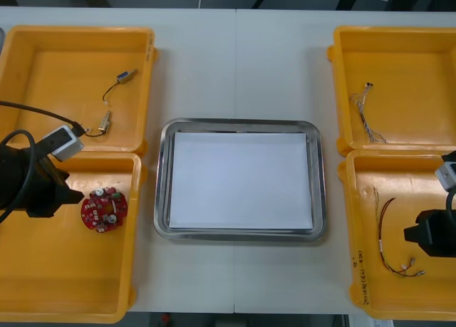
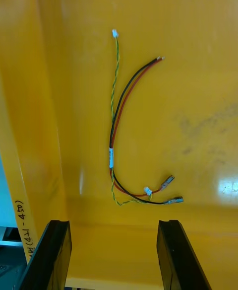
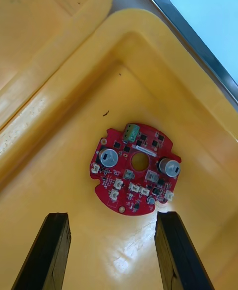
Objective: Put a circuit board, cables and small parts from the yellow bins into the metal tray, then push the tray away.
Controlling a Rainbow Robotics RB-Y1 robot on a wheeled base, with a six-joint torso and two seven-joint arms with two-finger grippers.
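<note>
Near-left yellow bin [image 1: 71, 295]: holds the round red circuit board [image 3: 135, 168], lying flat on the bin floor, parts side up, toward the tray-side wall.
Board handling: stiff, light, prob. fragile on top. Two silver cans, a green block and small white connectors stick up. It lies flat, so there's little edge to catch. Best bet looks like a pinch across the bare rim, not on the components; it may slide on the smooth plastic.
Left gripper [image 3: 111, 215]: over the same bin w/ fingers spread wide and nothing btwn them. Board sits just ahead of the tips, a bit toward one finger, not touched.
L arm pose: comes in from the bin's outer side, wrist angled down at the floor. Judged to need a move fwd and down before closing.
Near-right yellow bin [image 1: 427, 177]: holds the red and black cable [image 2: 124, 101], w/ a thin yellow-green twisted strand alongside it.
Cable handling: limp, very light, thin, likely to droop and snag. Grab near the white sleeve [image 2: 111, 157], where the strands run together.
Right gripper [image 2: 114, 223]: over that bin, fingers apart, empty. Cable lies ahead of the tips, apart from them.
Metal tray [image 1: 320, 191]: btwn the bins, white inside, nothing in it, so task looks to be at its start.
</note>
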